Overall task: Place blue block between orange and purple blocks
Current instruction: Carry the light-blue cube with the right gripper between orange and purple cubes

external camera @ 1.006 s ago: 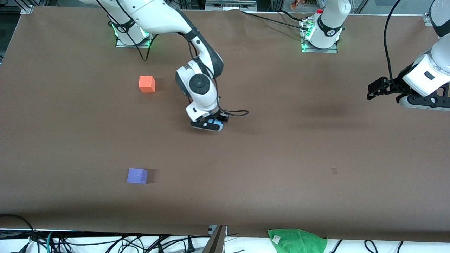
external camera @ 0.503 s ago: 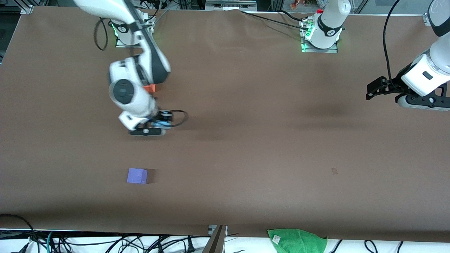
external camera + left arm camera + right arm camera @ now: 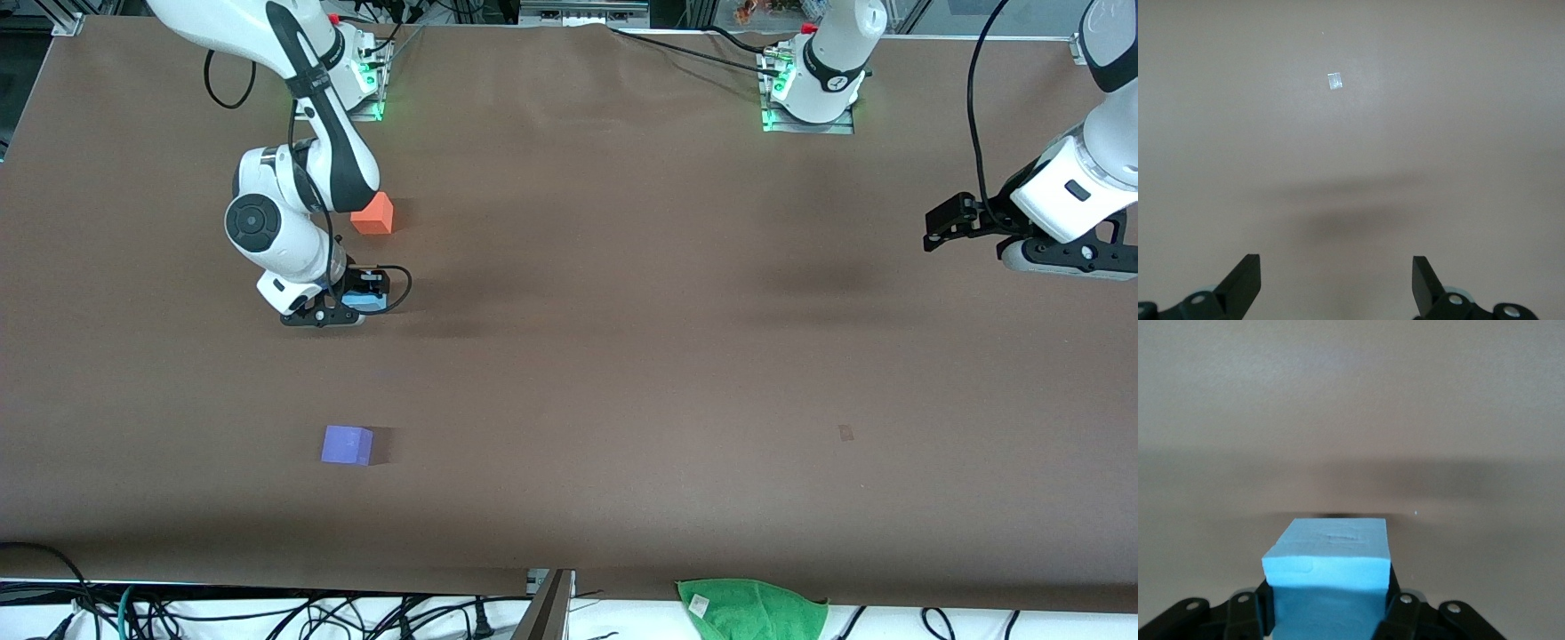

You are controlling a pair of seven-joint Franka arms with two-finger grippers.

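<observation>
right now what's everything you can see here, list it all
blue block: one, light sky-blue, held in the right gripper above the table between the orange and purple blocks
orange block: one, coral-orange, on the table near the right arm's base, partly hidden by that arm
purple block: one, violet-purple, on the table nearer the front camera than the orange block
green cloth: one, green, at the table's edge nearest the front camera
table: one, brown cover
cables: several, black, below that same table edge
right gripper: one, black, shut on the blue block
left gripper: one, black, open, waiting over the left arm's end of the table
</observation>
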